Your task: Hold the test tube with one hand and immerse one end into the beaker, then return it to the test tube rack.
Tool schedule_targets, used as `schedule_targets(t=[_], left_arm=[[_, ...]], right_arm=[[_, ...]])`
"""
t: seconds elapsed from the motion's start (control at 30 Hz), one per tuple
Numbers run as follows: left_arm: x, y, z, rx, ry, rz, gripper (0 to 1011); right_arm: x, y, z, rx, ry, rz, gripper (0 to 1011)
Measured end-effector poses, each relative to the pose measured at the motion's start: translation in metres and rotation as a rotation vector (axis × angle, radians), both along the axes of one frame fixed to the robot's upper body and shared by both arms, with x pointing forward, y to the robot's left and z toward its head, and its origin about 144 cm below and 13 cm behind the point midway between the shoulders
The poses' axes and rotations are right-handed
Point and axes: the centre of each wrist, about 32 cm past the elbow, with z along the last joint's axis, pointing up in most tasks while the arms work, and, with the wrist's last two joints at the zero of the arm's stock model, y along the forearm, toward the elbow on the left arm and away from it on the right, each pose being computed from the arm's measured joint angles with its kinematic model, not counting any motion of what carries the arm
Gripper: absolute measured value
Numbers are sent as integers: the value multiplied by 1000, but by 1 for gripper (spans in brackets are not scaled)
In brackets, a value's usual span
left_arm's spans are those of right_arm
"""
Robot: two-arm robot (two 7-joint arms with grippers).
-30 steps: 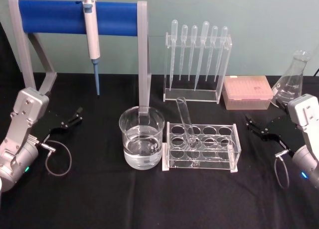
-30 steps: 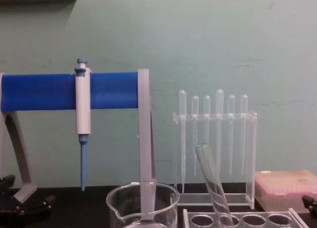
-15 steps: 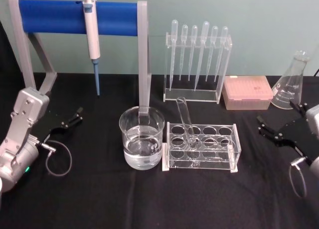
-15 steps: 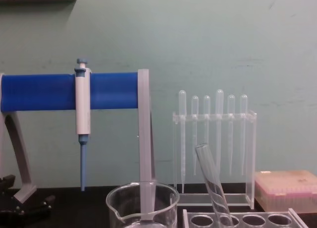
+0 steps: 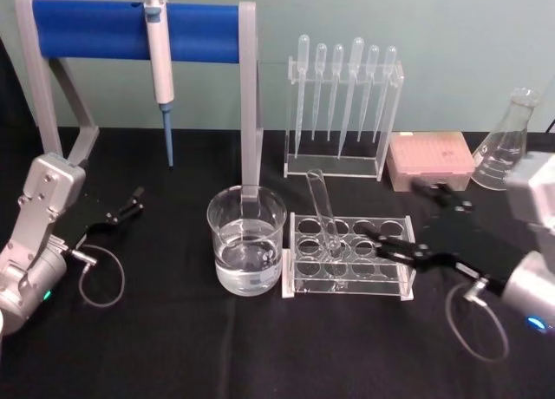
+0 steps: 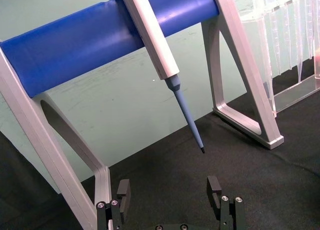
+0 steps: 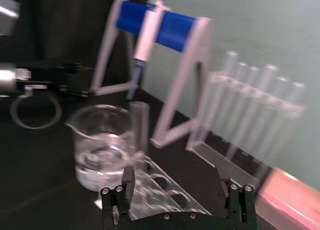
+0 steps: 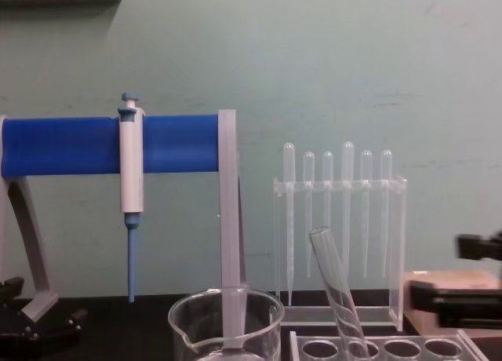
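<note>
I judge the step in hand to be the reach for the test tube (image 5: 323, 210), which stands in the clear rack (image 5: 408, 282) in a hole at the rack's 9 o'clock end, its rim tipped toward 11 o'clock and its rounded bottom down among the holes. The beaker (image 5: 217, 234), part full of clear liquid, sits just beside the rack at its 9 o'clock. My right gripper (image 5: 388, 209) hangs over the rack's 3 o'clock half with its fingers spread wide and nothing between them; the right wrist view shows the same gap (image 7: 175, 182), with the tube and beaker ahead. The left gripper (image 5: 121, 210) is parked low at the table's 9 o'clock, also released, near the foot of the blue pipettor stand (image 5: 130, 30). To do this well I would bring the right hand toward 9 o'clock at a height above the rack's top plate, so the fingers straddle the upper part of the tube rather than the rack. I would tilt the wrist to match the tube's lean, close softly on the glass, then draw it out along its own axis so it does not bind in the hole. I would keep clear of the pipette stand (image 5: 342, 95) at 12 o'clock
</note>
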Motion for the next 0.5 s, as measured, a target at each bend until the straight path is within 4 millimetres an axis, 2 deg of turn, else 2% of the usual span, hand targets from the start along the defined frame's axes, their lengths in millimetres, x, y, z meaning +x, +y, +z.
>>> schedule_targets(t=[0.27, 0.5], left_arm=[[0, 0, 0, 0, 0, 0, 1000], [0, 0, 0, 0, 0, 0, 1000]], right_arm=[[24, 27, 8, -37, 36, 105, 1002], [43, 37, 9, -52, 67, 125, 1002]])
